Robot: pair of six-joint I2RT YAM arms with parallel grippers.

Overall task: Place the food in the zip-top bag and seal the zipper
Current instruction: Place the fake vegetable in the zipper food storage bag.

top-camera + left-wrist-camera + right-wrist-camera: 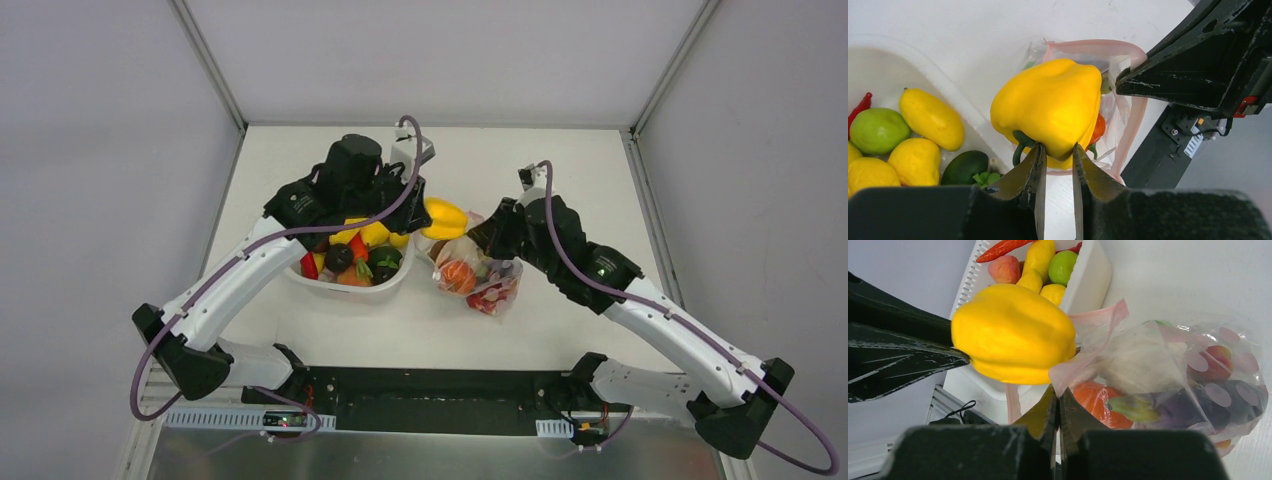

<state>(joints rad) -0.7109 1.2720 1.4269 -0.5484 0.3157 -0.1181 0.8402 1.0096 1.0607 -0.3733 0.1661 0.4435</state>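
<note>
My left gripper (1057, 147) is shut on the stem end of a yellow toy pepper (1048, 105), held in the air just above the mouth of the zip-top bag (478, 278). My right gripper (1058, 392) is shut on the pink zipper (1093, 320) at the bag's near lip and holds the mouth open. The clear bag (1168, 365) lies on the table and holds an orange fruit (1095, 397), purple pieces and a red one. In the top view the pepper (444, 217) hangs between the left gripper (418, 205) and the right gripper (480, 238).
A white tub (350, 287) stands left of the bag and holds more food: yellow lemons (930, 117), a green lime (878, 130), a red chilli and dark green pieces. The tub's wall (1093, 275) sits close beside the bag's mouth. The two arms nearly meet above the bag.
</note>
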